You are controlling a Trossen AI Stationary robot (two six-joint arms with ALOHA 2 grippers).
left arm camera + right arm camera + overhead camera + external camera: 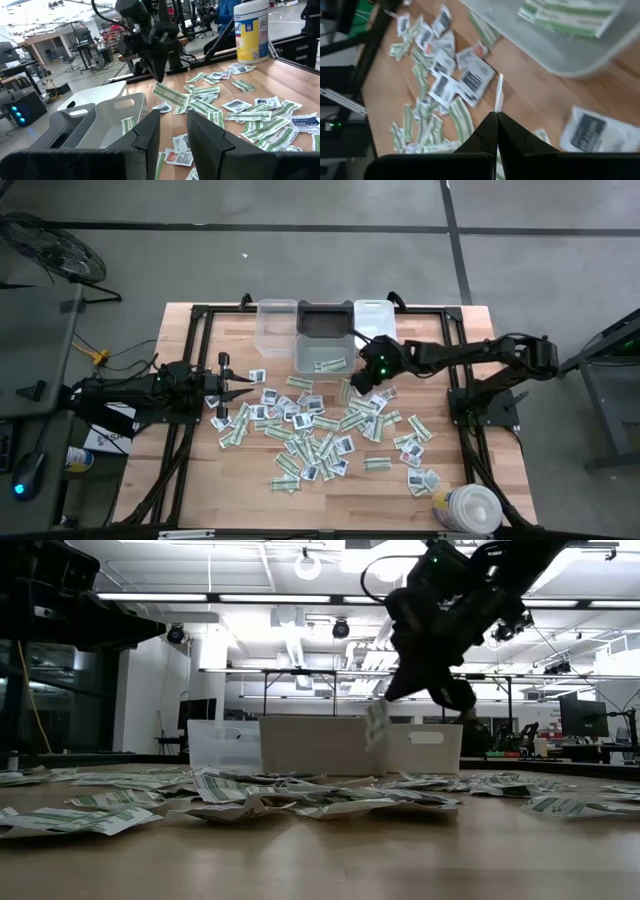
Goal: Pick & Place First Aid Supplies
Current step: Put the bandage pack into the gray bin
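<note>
Several first aid supplies [320, 430], green-and-white strips and squarish white packets, lie flat and scattered over the middle of the wooden table. A few more lie in a clear bin [322, 352]. My right gripper [353, 385] hangs above the table just on the near right of that bin, shut on one packet [376, 726], which shows edge-on in the right wrist view [498, 92]. My left gripper [173, 135] rests level at the table's left side, open, with nothing between its fingers. My right gripper pinches the packet by its upper end [497, 109] between its two fingertips, which slant down from the table's right side. The packet hangs below the fingers, lifted clear of the table and of the other packets.
A clear bin [277, 323], a dark bin [325, 320] and a white bin [372, 315] stand in a row at the far edge. A round white tub [470, 508] stands at the near right corner. Bare wood shows along the near edge.
</note>
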